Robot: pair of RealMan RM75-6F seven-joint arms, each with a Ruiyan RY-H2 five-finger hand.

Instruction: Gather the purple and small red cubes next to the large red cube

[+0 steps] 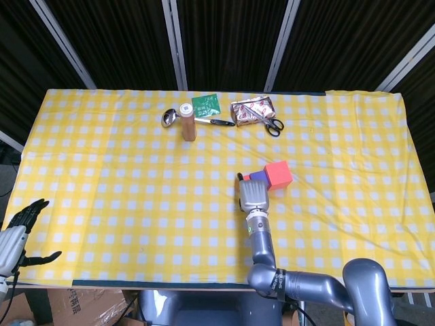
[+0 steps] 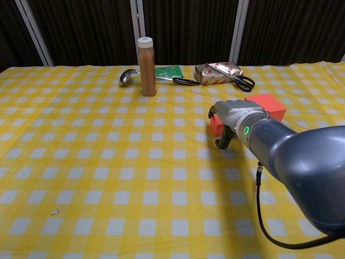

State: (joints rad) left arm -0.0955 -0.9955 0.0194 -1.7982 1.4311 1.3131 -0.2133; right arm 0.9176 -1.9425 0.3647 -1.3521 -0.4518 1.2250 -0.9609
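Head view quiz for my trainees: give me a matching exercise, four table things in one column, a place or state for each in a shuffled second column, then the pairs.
Column one:
1. bottle
2. scissors
3. large red cube
4. left hand

Column two:
A. lying across the foil packet
B. off the table's near left corner, holding nothing
C. standing upright beside the spoon
D. just beyond the right hand

Pairs: 1-C, 2-A, 3-D, 4-B
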